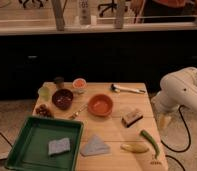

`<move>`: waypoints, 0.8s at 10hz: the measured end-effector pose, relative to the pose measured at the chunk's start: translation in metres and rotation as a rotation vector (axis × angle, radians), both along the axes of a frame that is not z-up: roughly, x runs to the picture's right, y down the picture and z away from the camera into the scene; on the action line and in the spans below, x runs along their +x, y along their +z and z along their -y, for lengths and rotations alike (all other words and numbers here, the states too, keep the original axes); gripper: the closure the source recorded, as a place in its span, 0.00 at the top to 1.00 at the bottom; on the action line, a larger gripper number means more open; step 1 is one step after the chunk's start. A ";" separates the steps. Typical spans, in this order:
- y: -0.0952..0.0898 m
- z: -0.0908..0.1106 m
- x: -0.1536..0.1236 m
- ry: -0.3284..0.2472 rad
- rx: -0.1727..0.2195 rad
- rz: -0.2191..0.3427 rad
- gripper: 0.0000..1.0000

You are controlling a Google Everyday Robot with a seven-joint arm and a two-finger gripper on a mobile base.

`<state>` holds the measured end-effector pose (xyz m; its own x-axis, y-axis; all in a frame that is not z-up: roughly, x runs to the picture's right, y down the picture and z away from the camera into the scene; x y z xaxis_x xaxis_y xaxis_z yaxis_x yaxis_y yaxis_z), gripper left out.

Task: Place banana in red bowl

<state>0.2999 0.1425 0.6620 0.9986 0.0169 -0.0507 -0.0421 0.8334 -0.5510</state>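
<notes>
The banana point(134, 147) is pale yellow and lies flat near the front right corner of the wooden table point(117, 131). The slender green chili pepper point(149, 141) lies just to its right. The red bowl point(100, 105) is orange-red and shallow and sits at the table's middle with nothing visible in it. My white arm point(184, 92) hangs beyond the table's right edge. Its gripper point(164, 120) points down beside that edge, to the right of and behind the banana, apart from it.
A maroon bowl point(62, 98), an orange-filled cup point(79, 84), a green cup point(44, 92) and grapes point(43, 111) stand at the left. A green tray point(27, 150) holding a grey sponge point(59, 146) is front left. A grey cloth point(95, 146), a brush point(132, 117) and a utensil point(127, 89) also lie here.
</notes>
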 end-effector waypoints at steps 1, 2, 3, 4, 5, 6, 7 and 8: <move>-0.002 -0.005 0.000 -0.007 -0.003 0.004 0.80; -0.002 -0.007 -0.001 -0.015 -0.007 0.008 0.80; 0.000 -0.009 -0.004 -0.024 -0.011 0.014 0.80; -0.001 -0.015 -0.006 -0.038 -0.016 0.017 0.80; -0.004 -0.025 -0.010 -0.047 -0.021 0.023 0.80; -0.008 -0.035 -0.012 -0.054 -0.027 0.026 0.80; -0.010 -0.042 -0.015 -0.061 -0.031 0.031 0.80; -0.010 -0.046 -0.017 -0.070 -0.035 0.035 0.80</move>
<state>0.2826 0.1884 0.6523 0.9984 -0.0544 -0.0148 0.0358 0.8136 -0.5803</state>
